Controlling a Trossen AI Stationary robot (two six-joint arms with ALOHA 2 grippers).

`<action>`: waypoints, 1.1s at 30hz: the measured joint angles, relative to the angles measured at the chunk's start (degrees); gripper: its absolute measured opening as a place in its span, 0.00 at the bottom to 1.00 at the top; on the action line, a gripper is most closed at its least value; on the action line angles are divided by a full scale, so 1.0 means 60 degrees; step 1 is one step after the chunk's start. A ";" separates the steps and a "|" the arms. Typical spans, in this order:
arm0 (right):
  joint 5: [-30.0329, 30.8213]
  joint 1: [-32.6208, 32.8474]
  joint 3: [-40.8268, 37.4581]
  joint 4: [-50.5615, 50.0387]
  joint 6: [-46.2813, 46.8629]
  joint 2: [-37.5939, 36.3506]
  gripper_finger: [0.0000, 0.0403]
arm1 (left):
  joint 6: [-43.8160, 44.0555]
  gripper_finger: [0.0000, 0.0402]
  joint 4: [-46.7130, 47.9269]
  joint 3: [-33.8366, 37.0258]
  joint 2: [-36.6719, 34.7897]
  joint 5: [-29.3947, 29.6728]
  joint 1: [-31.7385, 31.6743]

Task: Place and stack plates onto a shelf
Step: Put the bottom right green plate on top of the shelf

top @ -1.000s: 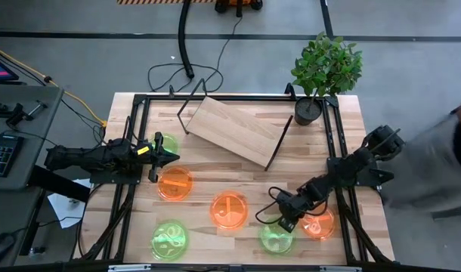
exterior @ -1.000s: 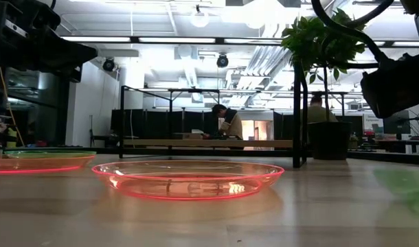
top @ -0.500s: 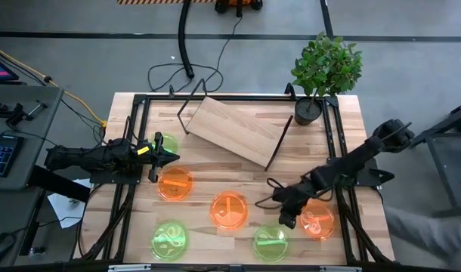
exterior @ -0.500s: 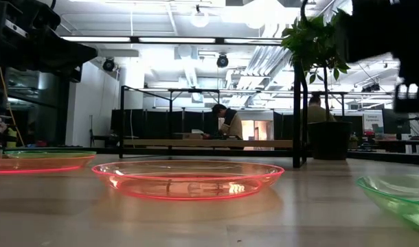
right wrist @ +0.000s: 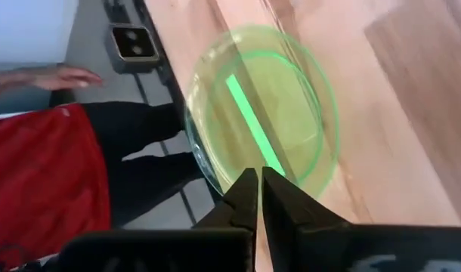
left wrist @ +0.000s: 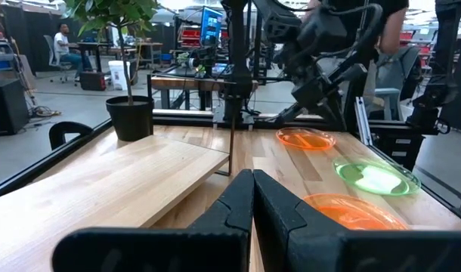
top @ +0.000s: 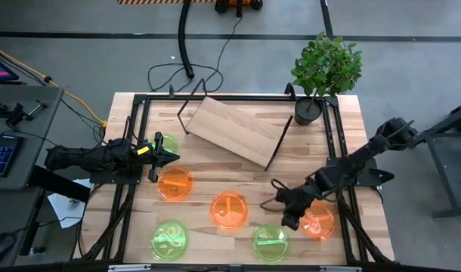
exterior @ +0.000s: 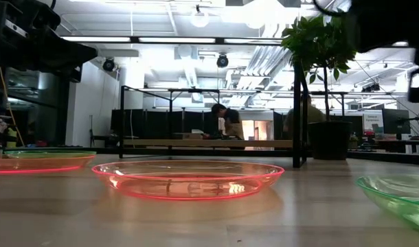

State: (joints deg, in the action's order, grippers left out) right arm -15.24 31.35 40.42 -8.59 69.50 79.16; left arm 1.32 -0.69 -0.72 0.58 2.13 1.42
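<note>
A workshop hall with dark frames and ceiling lights is seen beyond the counter [top: 140, 219], a pale wooden top edged by a black frame.

Plates: six are laid on the counter, none yet on the shelf.
- green plate with a single bar mark [top: 270, 242], near the front edge, right of centre; also seen close in the right wrist view [right wrist: 264, 113].
- orange plate [top: 319, 223] just beside it, toward the right edge.
- orange plate [top: 228, 209] at the centre.
- orange plate [top: 175, 183] and small green plate [top: 167, 143] on the left side.
- green plate [top: 170, 239] at front left.

The shelf [top: 234, 130] is set diagonally at the back centre, well apart from the front plates. A potted plant [top: 325, 68] stands at the back right corner.

The right gripper [top: 289, 217] is held above the counter, between the barred green plate and the right orange plate; its fingers [right wrist: 245, 198] are closed together, nothing held. That green plate lies just ahead of and below the tips, its bar running roughly along the gripper's line of reach. The right arm is judged much the nearer for it.

The left gripper [top: 168, 157] waits at the left side between the small green and orange plates, fingers [left wrist: 242, 204] closed, empty.
</note>
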 joint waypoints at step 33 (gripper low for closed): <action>0.5279 0.2232 0.0005 0.1679 0.0326 0.2897 0.51 | 0.0000 0.00 0.0000 0.0002 0.0000 0.0003 0.0001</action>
State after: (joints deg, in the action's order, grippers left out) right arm 16.43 44.74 40.45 1.49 71.45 96.54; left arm 1.32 -0.69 -0.71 0.58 2.15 1.43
